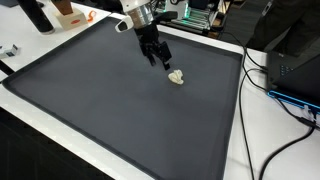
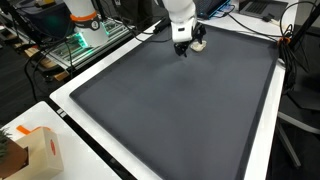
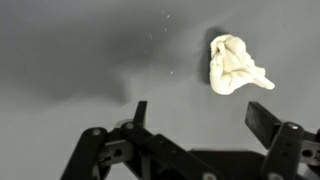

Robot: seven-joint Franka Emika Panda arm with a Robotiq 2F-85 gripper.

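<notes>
A small cream-white crumpled object (image 1: pixel 177 77) lies on the dark grey mat (image 1: pixel 110 100). It also shows in the wrist view (image 3: pixel 233 65) and, partly behind the gripper, in an exterior view (image 2: pixel 199 43). My gripper (image 1: pixel 160 61) hangs just above the mat beside the object, apart from it. In the wrist view the gripper (image 3: pixel 203 112) has its fingers spread wide with nothing between them; the object lies ahead of the fingertips, toward one finger. It also shows in an exterior view (image 2: pixel 183 46).
The mat (image 2: pixel 180 110) sits in a white-rimmed table. Black cables (image 1: pixel 262 75) run along one edge by a dark box (image 1: pixel 298 70). A pale cream carton (image 2: pixel 35 148) stands at a table corner. Equipment with green lights (image 2: pixel 75 45) stands behind.
</notes>
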